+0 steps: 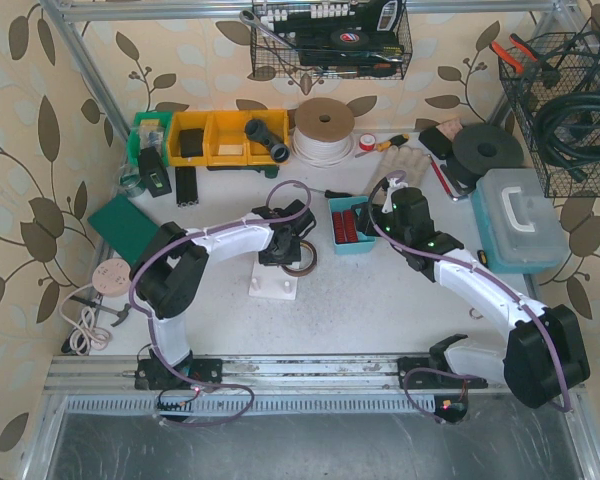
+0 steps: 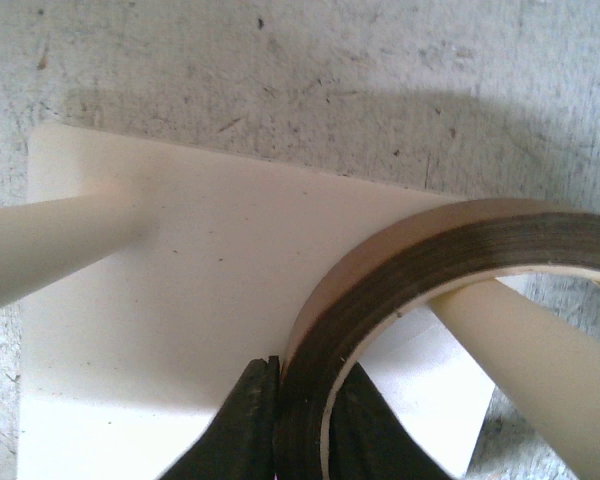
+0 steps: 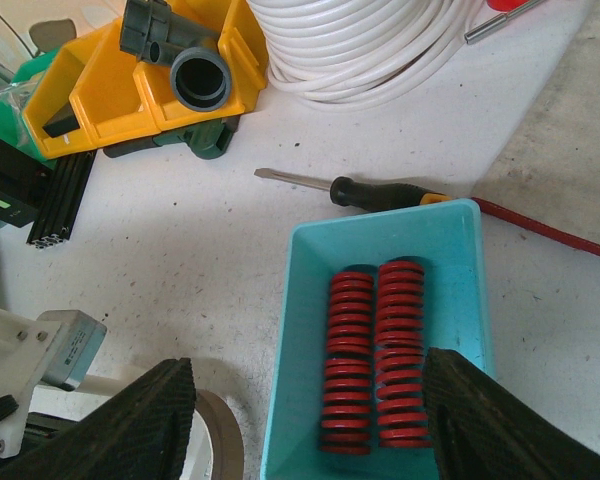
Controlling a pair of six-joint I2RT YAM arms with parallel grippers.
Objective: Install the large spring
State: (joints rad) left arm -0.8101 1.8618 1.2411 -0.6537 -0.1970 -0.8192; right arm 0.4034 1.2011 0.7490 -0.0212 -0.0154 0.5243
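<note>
**A:** What has your left gripper got?

**B:** My left gripper (image 2: 302, 385), at the bottom edge of its wrist view, is pinched narrow on the wall of a brown tape roll (image 2: 450, 250). One finger is outside the ring and one inside. The roll circles a white peg (image 2: 525, 365) at the lower right. A second peg (image 2: 50, 245) crosses the left edge, apart from the roll. Both stand on a white plate (image 2: 180, 300), and beyond it is the scuffed grey table (image 2: 380, 60).

**A:** And the right one?

**B:** My right gripper (image 3: 308, 395) stands wide and holds nothing, with its fingers in the two lower corners of the frame. Nearest, between them, is a teal bin (image 3: 305, 290) with two red springs (image 3: 351, 350) lying side by side. I cannot tell which is the larger.

**A:** What lies past the bin?

**B:** A black-handled screwdriver (image 3: 380, 190) lies just beside the far rim. Black rails (image 3: 60, 190) are at the left edge. Farther off, yellow bins (image 3: 100, 100) at the upper left hold a grey pipe fitting (image 3: 195, 75). A coil of white cord (image 3: 360, 40) fills the top centre.

**A:** Anything in the way?

**B:** The tape roll is on one peg. From above, my left arm covers only the back part of the plate.
</note>
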